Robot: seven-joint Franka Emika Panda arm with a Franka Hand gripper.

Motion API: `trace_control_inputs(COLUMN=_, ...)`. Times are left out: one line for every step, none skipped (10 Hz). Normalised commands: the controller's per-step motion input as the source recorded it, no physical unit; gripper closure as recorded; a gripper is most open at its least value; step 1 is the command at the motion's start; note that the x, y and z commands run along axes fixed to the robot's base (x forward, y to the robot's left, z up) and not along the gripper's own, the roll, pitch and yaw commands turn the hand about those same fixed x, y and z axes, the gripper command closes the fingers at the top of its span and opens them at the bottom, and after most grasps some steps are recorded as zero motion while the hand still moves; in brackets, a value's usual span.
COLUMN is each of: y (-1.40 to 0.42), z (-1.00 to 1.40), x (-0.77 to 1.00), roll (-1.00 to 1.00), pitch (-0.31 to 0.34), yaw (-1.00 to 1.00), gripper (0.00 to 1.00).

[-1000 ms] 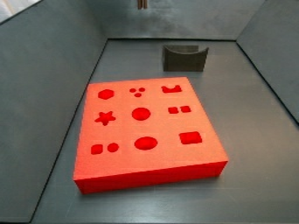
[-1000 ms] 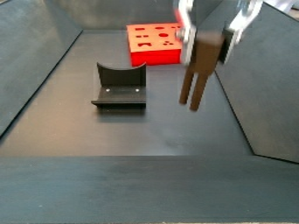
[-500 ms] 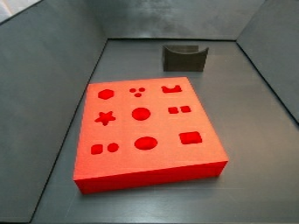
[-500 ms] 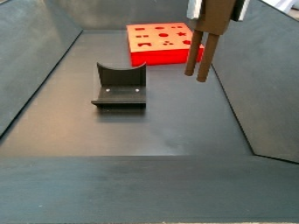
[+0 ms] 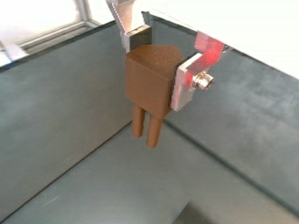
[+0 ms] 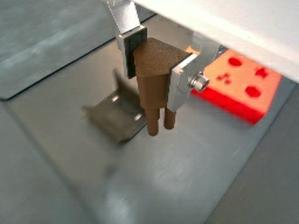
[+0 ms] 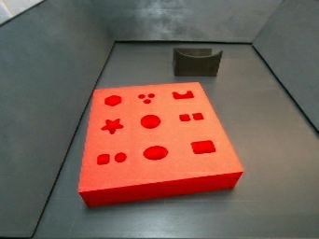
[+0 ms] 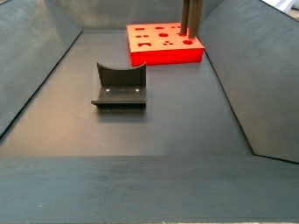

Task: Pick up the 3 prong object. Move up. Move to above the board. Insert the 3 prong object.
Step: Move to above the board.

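The 3 prong object (image 5: pixel 152 87) is being pinched at its blocky top between the two silver fingers (image 5: pixel 184 80) of the end effector (image 6: pixel 159 68), prongs hanging straight down and clear of the floor. In a side view only the prongs (image 8: pixel 190 17) are showing at the top edge, high against the red board (image 8: pixel 163 44); the end effector itself is out of that frame. In a wrist view the board (image 6: pixel 239 86) is lying off to one side, so the transfer toward it is judged to be in hand. Next, the prongs are to be lined up over the three dots (image 7: pixel 145 95) before lowering. The dark fixture (image 8: pixel 119 86) is standing well apart.
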Motion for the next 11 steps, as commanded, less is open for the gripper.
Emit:
trace_control_inputs(y=-1.0, z=0.2, x=0.06, roll=-0.07, pitch=0.064, yaw=-0.03, gripper=1.0)
trace_control_inputs(y=-1.0, z=0.2, x=0.06, roll=-0.04, pitch=0.046, yaw=-0.01, gripper=1.0)
trace_control_inputs(y=-1.0, z=0.2, x=0.06, roll=-0.02, pitch=0.034, yaw=-0.01, gripper=1.0)
trace_control_inputs(y=-1.0, z=0.21, x=0.06, roll=-0.02, pitch=0.033, yaw=0.0, gripper=1.0)
trace_control_inputs(y=-1.0, z=0.21, x=0.06, roll=-0.01, pitch=0.037, yaw=0.01, gripper=1.0)
trace_control_inputs(y=-1.0, z=0.21, x=0.06, roll=-0.02, pitch=0.044, yaw=0.01, gripper=1.0)
trace_control_inputs(y=-1.0, z=0.22, x=0.07, roll=-0.01, pitch=0.044, yaw=0.0, gripper=1.0)
trace_control_inputs(y=-1.0, z=0.22, x=0.07, roll=0.0, pitch=0.049, yaw=0.01, gripper=1.0)
trace_control_inputs(y=-1.0, z=0.22, x=0.08, roll=0.0, pitch=0.057, yaw=0.0, gripper=1.0)
trace_control_inputs(y=-1.0, z=0.23, x=0.08, roll=0.0, pitch=0.068, yaw=0.01, gripper=1.0)
trace_control_inputs(y=-1.0, z=0.23, x=0.1, roll=0.0, pitch=0.091, yaw=0.01, gripper=1.0)
